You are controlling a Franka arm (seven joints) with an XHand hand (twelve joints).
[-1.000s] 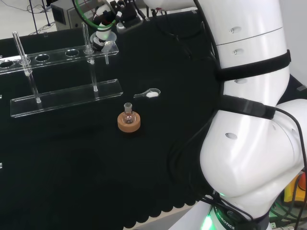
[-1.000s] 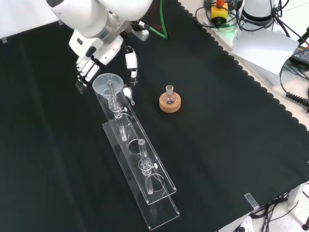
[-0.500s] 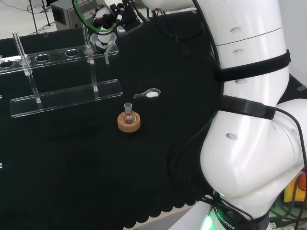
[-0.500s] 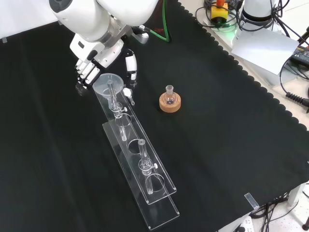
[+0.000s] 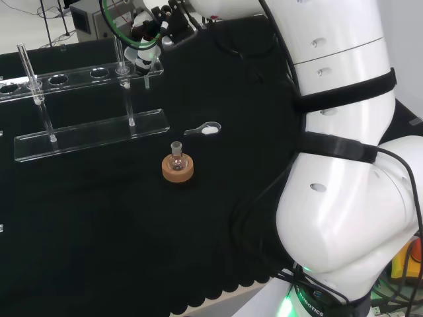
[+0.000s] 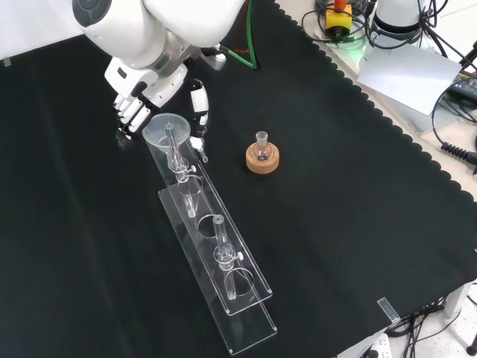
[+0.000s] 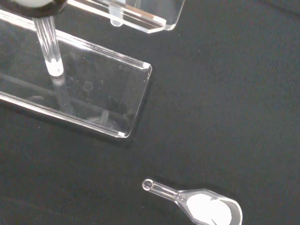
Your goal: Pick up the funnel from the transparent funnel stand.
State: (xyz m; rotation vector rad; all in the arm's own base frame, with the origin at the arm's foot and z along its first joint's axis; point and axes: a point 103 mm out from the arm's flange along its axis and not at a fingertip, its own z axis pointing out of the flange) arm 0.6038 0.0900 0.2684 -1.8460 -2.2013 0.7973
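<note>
Clear funnel [image 6: 167,128] (in transp. stand [image 6: 223,276])

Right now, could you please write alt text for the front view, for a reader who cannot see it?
The robot's hand reaches from the top around a clear funnel sitting at the far end of a transparent funnel stand on black cloth, fingers on one side and thumb on the other. To the right, a small flask sits on a cork ring.

Probably a lab: flask [image 6: 261,146], clear stand [image 6: 212,235].
</note>
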